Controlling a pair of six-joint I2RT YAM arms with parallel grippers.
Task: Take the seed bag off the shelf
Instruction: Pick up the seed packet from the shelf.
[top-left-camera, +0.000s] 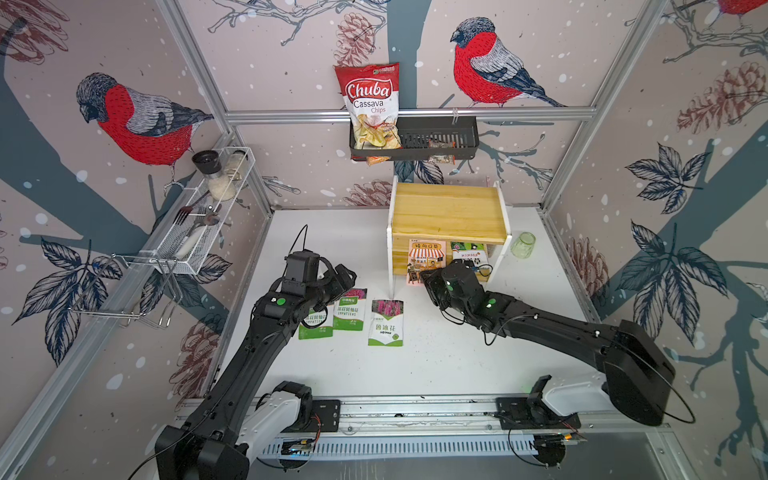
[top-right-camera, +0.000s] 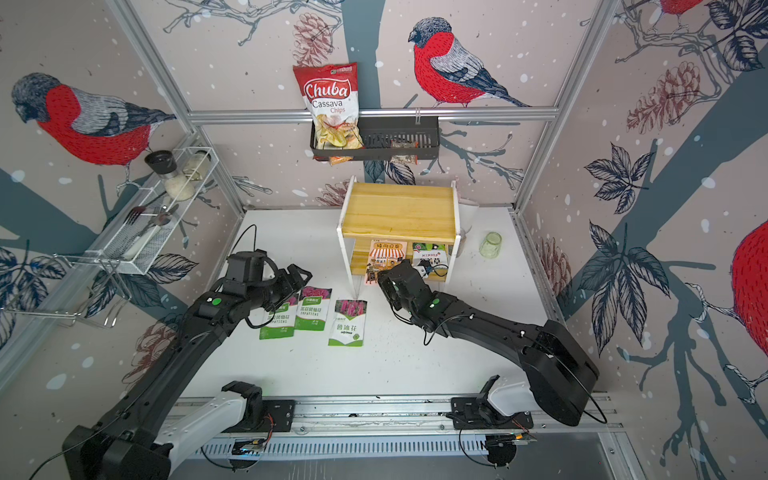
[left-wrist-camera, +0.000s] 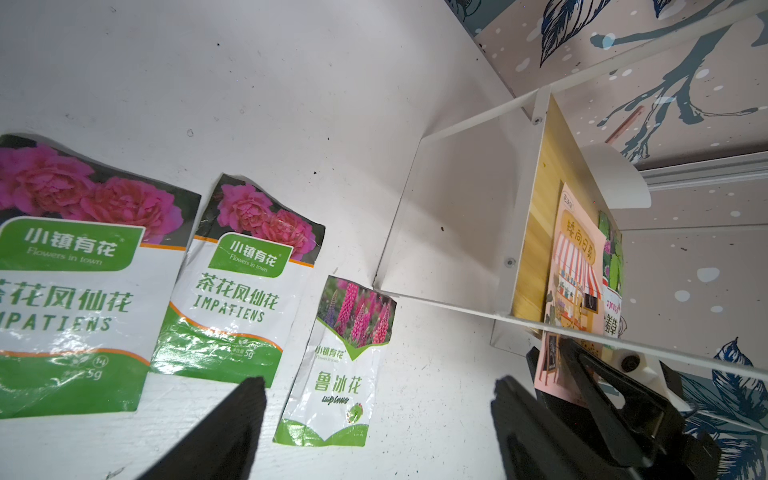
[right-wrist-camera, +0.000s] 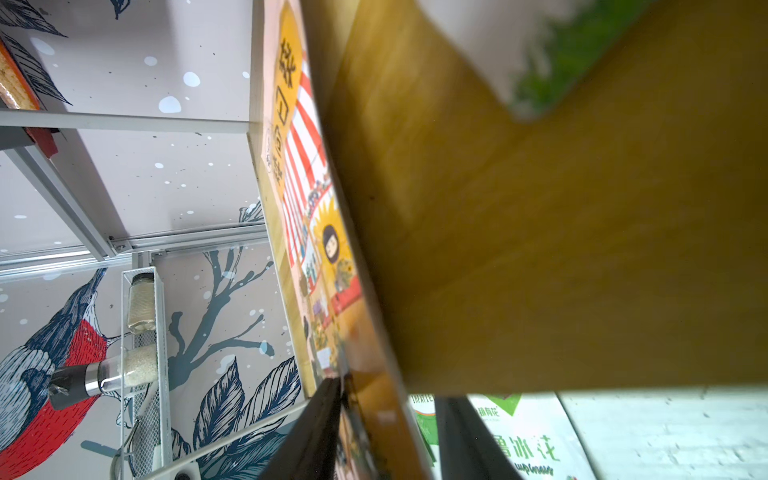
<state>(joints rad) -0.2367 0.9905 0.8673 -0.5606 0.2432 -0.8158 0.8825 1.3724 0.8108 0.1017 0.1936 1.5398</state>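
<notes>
Your right gripper (right-wrist-camera: 388, 392) has a finger on each side of the pink seed bag's (top-left-camera: 426, 259) lower corner; I cannot tell whether it is pinching. The bag lies flat at the front of the shelf's (top-left-camera: 449, 212) lower board, near the desk's (top-left-camera: 457, 365) far edge, so I judge an edge grip suits it. Your left gripper (left-wrist-camera: 378, 399) hangs wide apart above the loose packets (top-left-camera: 386, 322), out of the way.

The white surface (top-left-camera: 436, 365) carries the pine shelf (top-left-camera: 449, 212) toward its back, a glass jar (top-left-camera: 523, 245) near the shelf's right panel, and three packets lying flat in front of the shelf: an Impatiens packet (top-left-camera: 350, 309), a second Impatiens packet (top-left-camera: 316, 328) touching it, and a lupin packet (top-left-camera: 386, 323) beside them. On the shelf's lower board lie a pink seed bag (top-left-camera: 426, 255) and a green-and-white seed bag (top-left-camera: 467, 251).
</notes>
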